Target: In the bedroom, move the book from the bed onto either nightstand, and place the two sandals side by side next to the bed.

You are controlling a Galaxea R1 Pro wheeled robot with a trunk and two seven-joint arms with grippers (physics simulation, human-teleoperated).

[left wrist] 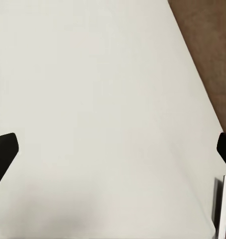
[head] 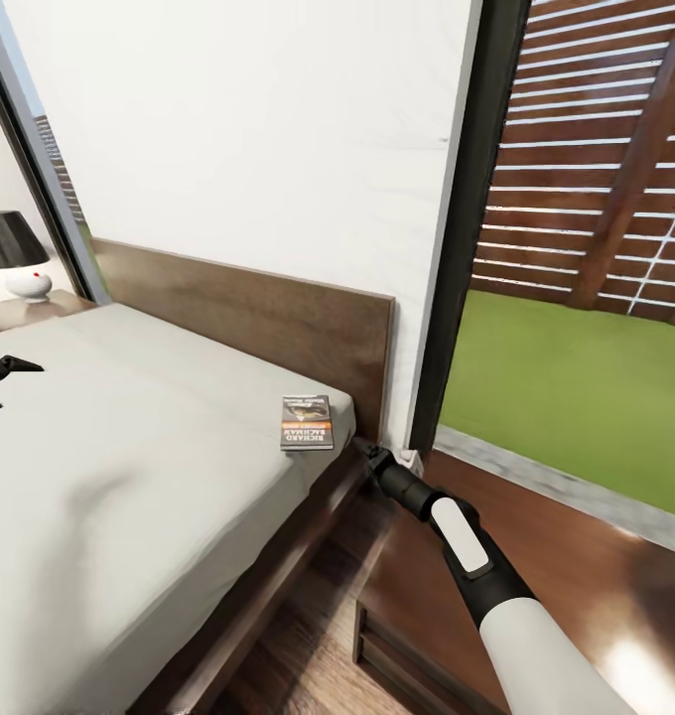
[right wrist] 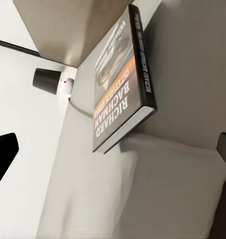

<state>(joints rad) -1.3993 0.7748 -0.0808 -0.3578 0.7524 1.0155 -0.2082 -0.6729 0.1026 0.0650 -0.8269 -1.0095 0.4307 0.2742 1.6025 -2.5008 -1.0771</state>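
Near mattress [head: 129, 477] corner, book [head: 307, 422] (flat), right hand [head: 369, 454] beside

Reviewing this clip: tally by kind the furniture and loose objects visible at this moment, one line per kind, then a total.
book: 1
bed: 1
nightstand: 2 (second)
lamp: 1
Total: 5

Head camera looked down from beside the bed [head: 129, 477] toward its headboard [head: 278, 318] corner. Left wrist camera hung close over the mattress, facing down. Right wrist camera sat low at the bed's edge, close to the book [right wrist: 120, 84]. All three shared the book.
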